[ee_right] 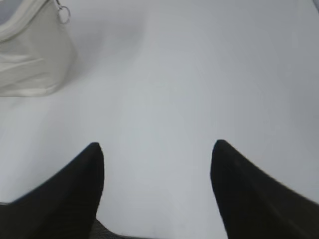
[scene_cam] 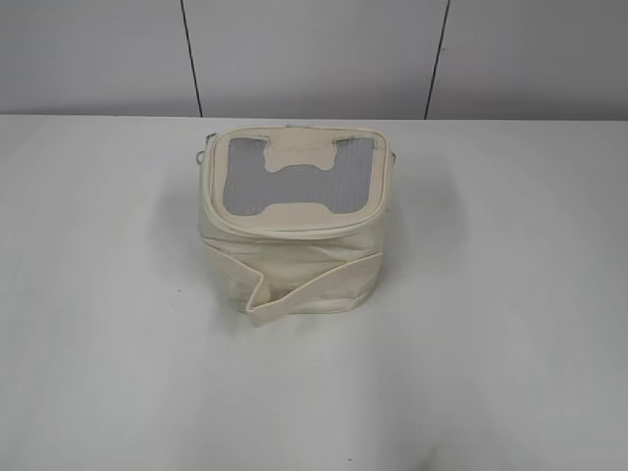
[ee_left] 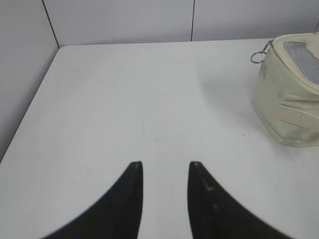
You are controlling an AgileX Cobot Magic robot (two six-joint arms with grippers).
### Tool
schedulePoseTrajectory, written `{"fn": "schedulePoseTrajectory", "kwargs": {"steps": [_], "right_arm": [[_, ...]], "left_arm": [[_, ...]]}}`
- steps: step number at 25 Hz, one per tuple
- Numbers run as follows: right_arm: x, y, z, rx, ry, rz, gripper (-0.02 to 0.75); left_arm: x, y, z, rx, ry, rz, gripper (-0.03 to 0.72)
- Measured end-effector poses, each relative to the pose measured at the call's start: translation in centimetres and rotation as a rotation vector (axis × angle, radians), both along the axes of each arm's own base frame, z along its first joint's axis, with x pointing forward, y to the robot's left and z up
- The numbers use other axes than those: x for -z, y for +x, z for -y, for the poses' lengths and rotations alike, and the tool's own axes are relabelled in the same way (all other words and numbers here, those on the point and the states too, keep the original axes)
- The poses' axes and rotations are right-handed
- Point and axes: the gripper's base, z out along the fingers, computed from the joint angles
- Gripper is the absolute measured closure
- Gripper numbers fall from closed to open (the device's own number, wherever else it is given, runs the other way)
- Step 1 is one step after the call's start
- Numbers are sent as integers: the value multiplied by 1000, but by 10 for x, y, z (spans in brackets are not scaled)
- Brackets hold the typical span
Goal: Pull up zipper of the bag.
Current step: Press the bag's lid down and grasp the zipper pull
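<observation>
1. Left gripper [ee_left: 165, 172]: parted by a narrow gap, holding nothing, hovering over bare white table [ee_left: 124, 99], well apart from the bag [ee_left: 286, 104] at the far right of the left wrist view.
2. Right gripper [ee_right: 157, 152]: spread wide, empty, above the table, with the bag up at the top left corner of the right wrist view.
3. Out of sight in the exterior view, both arms.
4. Bag: cream-beige, boxy, upright near the table's middle, towards the back; grey H-shaped mesh panel [scene_cam: 294, 177] on top; flat strap [scene_cam: 309, 289] slanting across the front.
5. Zipper [scene_cam: 294, 228]: thin track around the top rim; silver ring pulls at the left rear corner [ee_left: 257, 56] and the right rear corner [ee_right: 64, 15].
6. Behind the table: grey panelled wall [scene_cam: 314, 54].
</observation>
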Motion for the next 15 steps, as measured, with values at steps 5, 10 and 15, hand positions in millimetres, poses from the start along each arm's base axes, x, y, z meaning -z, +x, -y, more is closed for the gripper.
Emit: {"fn": "schedulePoseTrajectory", "kwargs": {"steps": [5,10,15], "right_arm": [[-24,56,-21,-239,58,53,211],[-26,151,-37,-465,72,-16,211],[-12,266,-60,-648,78,-139,211]], "left_arm": [[0,0,0,0,0,0,449],[0,0,0,6,0,0,449],[0,0,0,41,0,0,449]]}}
